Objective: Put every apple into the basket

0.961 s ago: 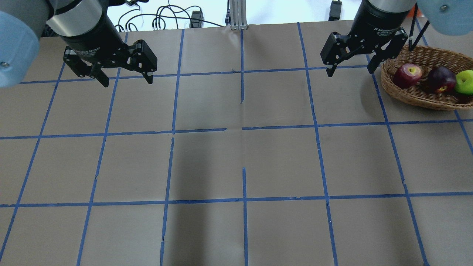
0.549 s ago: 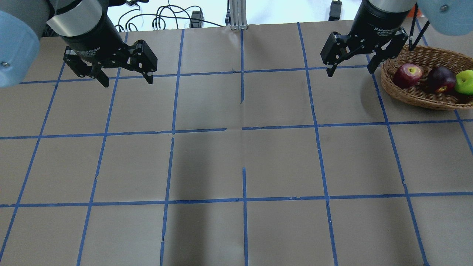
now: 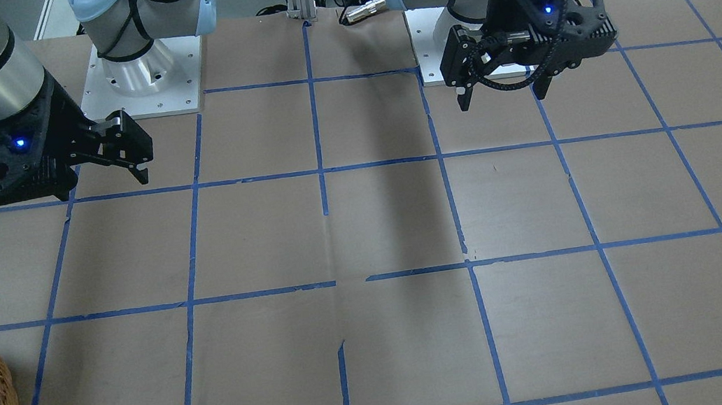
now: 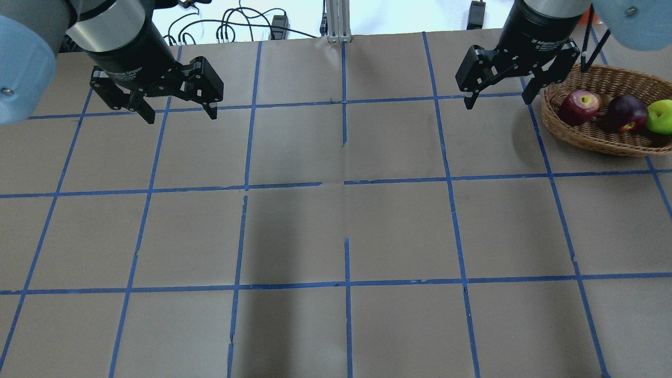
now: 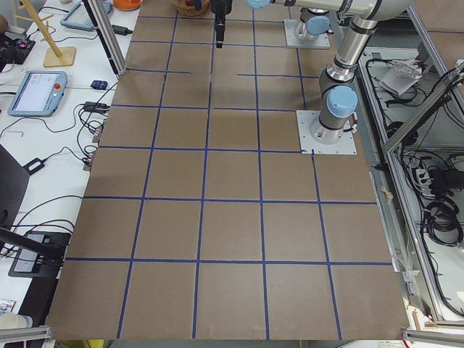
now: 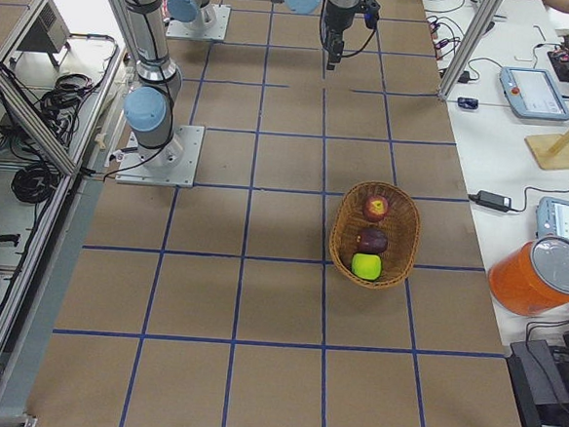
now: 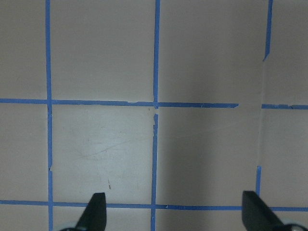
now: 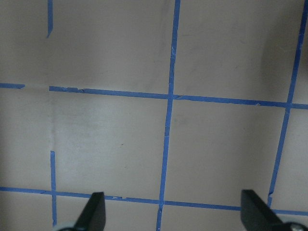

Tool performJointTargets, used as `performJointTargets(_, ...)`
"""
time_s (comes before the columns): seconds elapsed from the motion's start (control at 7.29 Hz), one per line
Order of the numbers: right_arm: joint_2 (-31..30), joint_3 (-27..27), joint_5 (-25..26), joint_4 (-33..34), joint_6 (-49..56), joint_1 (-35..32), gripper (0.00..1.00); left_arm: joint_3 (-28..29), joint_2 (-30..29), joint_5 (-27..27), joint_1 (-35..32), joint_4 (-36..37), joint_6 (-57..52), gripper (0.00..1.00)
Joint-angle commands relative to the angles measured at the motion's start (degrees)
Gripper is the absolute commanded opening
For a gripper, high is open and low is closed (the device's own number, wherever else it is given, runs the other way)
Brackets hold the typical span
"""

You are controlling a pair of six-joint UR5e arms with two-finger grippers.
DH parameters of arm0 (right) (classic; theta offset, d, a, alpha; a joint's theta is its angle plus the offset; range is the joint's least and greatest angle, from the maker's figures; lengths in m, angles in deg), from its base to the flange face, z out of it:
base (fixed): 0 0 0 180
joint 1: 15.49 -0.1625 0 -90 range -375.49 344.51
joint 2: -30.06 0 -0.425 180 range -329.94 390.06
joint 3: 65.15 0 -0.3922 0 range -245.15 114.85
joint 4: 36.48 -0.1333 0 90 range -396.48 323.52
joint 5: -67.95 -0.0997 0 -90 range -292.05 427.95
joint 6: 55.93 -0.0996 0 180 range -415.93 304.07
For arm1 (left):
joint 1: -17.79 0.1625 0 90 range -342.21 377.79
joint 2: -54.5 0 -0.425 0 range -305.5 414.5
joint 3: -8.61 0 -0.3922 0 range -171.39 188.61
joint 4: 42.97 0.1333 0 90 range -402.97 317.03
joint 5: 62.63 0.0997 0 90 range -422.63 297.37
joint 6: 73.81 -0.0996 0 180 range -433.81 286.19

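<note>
Robot lab: tape-gridded table (image 4: 294, 157), teach pendant (image 6: 534, 92).

A round wicker basket (image 6: 407, 232) sits on the taped counter (image 6: 259, 300) and holds three apples in a row: red apple (image 6: 376, 207), maroon apple (image 6: 371, 241), green apple (image 6: 366, 266). An orange tub (image 6: 533, 285) stands beyond the counter's edge.
</note>
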Motion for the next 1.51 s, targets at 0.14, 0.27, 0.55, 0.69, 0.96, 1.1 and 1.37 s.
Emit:
performJointTargets(0.14, 0.0, -0.1, 0.0, 0.0, 0.0, 0.0, 1.00, 0.0, -0.1, 0.0, 0.0, 0.0, 0.0, 1.00)
performJointTargets(0.27, 0.0, -0.1, 0.0, 0.0, 0.0, 0.0, 1.00, 0.0, 0.0, 0.0, 0.0, 0.0, 0.0, 1.00)
performJointTargets(0.55, -0.3, 0.0, -0.2, 0.0, -1.1, -0.9, 1.00, 0.0, -0.1, 0.0, 0.0, 0.0, 0.0, 1.00)
performJointTargets(0.69, -0.3, 0.0, -0.3, 0.1, -1.1, -1.1, 1.00, 0.0, -0.1, 0.1, 0.0, 0.0, 0.0, 1.00)
performJointTargets(0.96, -0.1, -0.3, 0.7, 0.0, -0.4, -1.0, 1.00, 0.0, 0.0, 0.1, 0.0, 0.0, 0.0, 1.00)
performJointTargets(1.1, -0.3, -0.3, 1.9, 0.3, 0.0, -0.3, 1.00, 0.0, -0.1, 0.1, 0.0, 0.0, 0.0, 1.00)
performJointTargets(1.37, -0.5, -0.3, 6.7, 0.6, -0.1, -0.4, 1.00, 0.0, -0.1, 0.1, 0.0, 0.0, 0.0, 1.00)
